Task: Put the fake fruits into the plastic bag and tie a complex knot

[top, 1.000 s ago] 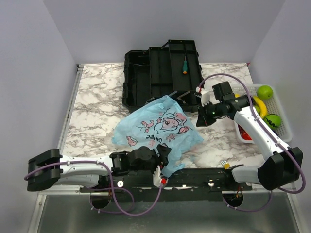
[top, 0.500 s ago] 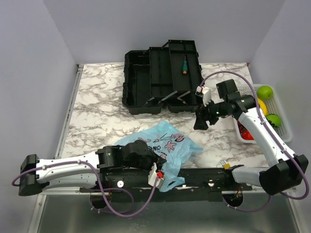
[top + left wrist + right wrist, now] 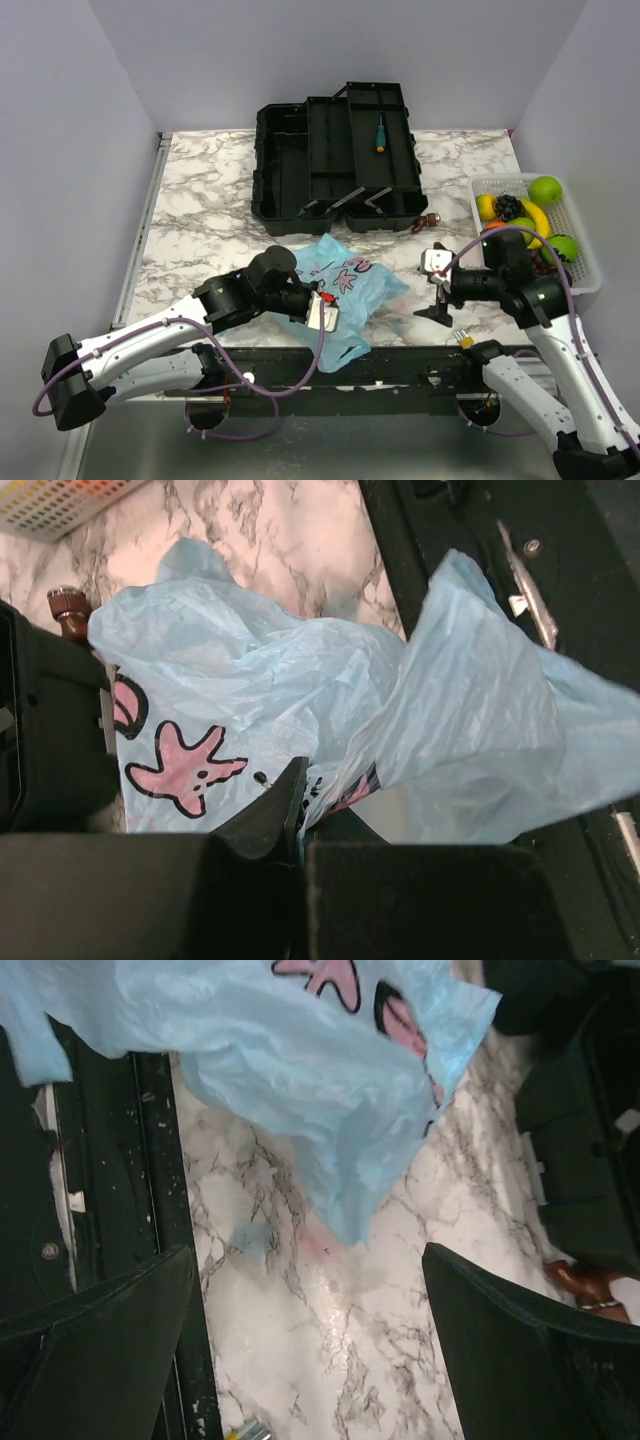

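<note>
The plastic bag (image 3: 350, 285), light blue with a pink print, lies crumpled near the table's front edge. My left gripper (image 3: 318, 302) is shut on a fold of the plastic bag (image 3: 300, 670), pinched between the jaws (image 3: 300, 780). My right gripper (image 3: 430, 290) hangs open just right of the bag, holding nothing; the bag's corner (image 3: 350, 1160) lies beyond its open jaws (image 3: 308, 1260). The fake fruits sit in the white basket (image 3: 592, 272) at right: a green one (image 3: 545, 189), banana (image 3: 536, 216), orange (image 3: 487, 207), grapes (image 3: 510, 207). The knot is out of view.
An open black toolbox (image 3: 300, 170) stands at the back with a green-handled screwdriver (image 3: 380, 133) in it. A small brown object (image 3: 428, 220) lies beside the box. A black rail (image 3: 400, 365) runs along the near edge, with a brass fitting (image 3: 461, 338) on it.
The left gripper shut on the bag and lifted it. The right gripper let go of the bag, opened wide and swung forward to the bag's right.
</note>
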### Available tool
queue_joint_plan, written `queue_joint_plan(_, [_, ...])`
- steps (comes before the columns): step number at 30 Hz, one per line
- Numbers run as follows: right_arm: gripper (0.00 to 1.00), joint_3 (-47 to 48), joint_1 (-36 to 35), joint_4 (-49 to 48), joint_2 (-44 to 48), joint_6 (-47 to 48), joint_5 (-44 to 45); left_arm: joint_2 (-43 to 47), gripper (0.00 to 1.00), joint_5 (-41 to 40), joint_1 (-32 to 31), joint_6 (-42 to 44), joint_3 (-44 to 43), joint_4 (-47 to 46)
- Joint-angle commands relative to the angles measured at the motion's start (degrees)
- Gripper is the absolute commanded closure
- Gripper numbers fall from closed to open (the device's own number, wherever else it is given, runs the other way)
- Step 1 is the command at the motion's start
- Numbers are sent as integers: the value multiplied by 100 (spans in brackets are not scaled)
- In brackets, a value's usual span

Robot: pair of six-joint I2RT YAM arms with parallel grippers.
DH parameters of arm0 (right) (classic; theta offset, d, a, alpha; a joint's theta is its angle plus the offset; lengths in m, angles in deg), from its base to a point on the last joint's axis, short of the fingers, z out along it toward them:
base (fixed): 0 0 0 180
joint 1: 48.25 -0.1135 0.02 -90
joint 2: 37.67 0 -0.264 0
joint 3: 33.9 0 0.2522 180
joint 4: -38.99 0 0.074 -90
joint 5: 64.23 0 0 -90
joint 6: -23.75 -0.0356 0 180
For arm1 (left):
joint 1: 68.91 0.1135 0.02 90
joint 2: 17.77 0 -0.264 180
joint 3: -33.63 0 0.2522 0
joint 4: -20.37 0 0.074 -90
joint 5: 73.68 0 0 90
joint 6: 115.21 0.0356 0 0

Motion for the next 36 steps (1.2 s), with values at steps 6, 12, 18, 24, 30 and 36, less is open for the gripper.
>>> queue_joint_plan(6, [0, -1259, -41, -2338, -281, 457, -631, -49, 100, 1031, 309, -455, -400, 81])
queue_joint_plan(12, [0, -1846, -624, -3181, -487, 690, -556, -89, 100, 1184, 405, -689, -575, -28])
queue_joint_plan(18, [97, -2015, -820, -4062, -938, 146, 804, 149, 100, 1726, 606, -899, -1267, 776])
queue_joint_plan(24, [99, -2079, -211, -4168, -1255, 898, 522, 146, 100, 2632, 1372, -2001, -2618, 1917])
queue_joint_plan(30, [0, -232, -215, -3673, -2162, -894, 859, -374, 100, 1726, 1766, -4166, -3121, 1616])
queue_joint_plan(36, [0, 1533, -214, -1484, -1715, -2383, 563, -861, 100, 133, 2120, -6209, -3363, 1466])
